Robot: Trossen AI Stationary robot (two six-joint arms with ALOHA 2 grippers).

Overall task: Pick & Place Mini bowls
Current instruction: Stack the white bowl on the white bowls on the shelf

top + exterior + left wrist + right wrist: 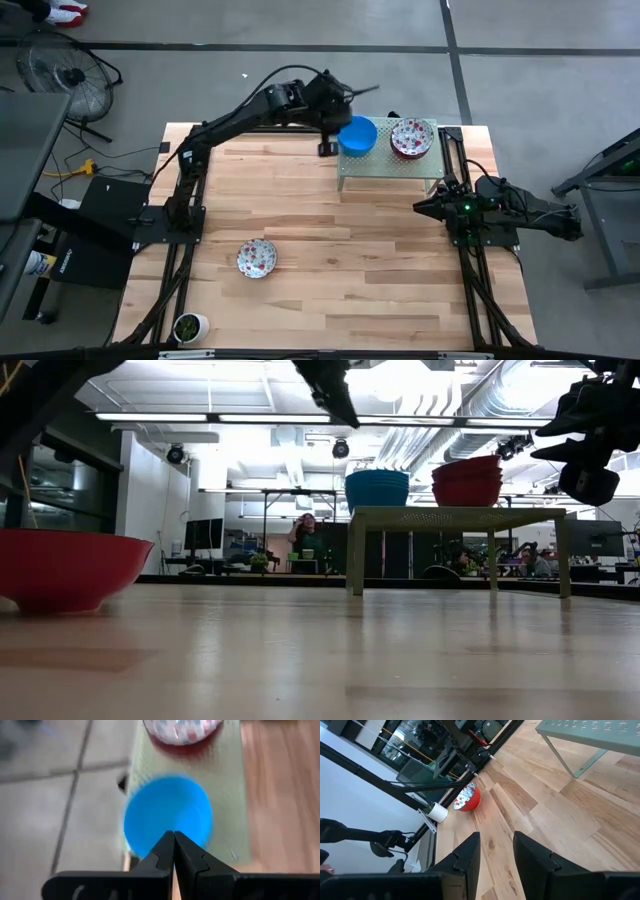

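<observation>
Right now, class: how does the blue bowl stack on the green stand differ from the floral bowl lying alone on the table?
The blue bowl stack is plain blue; the lone floral bowl is white, red-speckled inside. The stack sits raised on the green stand; the lone bowl rests on the wooden table. Both are round and upright.

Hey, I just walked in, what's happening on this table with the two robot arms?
The robot is sorting mini bowls onto a small green stand. The left gripper, shut and empty, hovers by the stack of blue bowls there, beside a stack of floral bowls. One floral bowl sits alone on the wooden table, near a small white cup. The right gripper waits at the table's right side, holding nothing.
</observation>
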